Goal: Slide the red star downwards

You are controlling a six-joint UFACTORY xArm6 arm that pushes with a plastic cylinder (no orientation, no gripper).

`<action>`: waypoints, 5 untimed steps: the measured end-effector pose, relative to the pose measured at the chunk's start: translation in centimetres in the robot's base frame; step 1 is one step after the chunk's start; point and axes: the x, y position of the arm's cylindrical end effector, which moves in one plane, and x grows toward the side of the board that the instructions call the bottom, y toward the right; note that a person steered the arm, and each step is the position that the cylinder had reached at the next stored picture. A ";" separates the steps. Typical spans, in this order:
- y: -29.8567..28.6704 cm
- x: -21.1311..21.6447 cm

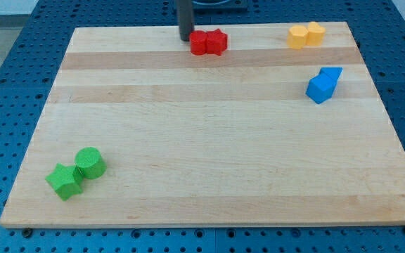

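My tip [186,39], a bare rod grasping nothing, sits just left of the red cylinder beside the red star [217,41], which remains near the board's [209,176] top edge, unpushed.

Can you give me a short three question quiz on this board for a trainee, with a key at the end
1. True or false: my tip stands at the view's bottom, beside the green blocks.
2. Which blocks lie nearest my tip? A) the blue blocks B) the red blocks C) the yellow blocks
3. Fill in: the yellow pair sits near the board's top ____ corner in the view.

Key:
1. False: it is at the view's top edge, just left of the red pair.
2. B
3. right
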 end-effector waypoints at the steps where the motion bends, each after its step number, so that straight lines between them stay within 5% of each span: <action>1: 3.2 0.0; 5: 4.3 4.7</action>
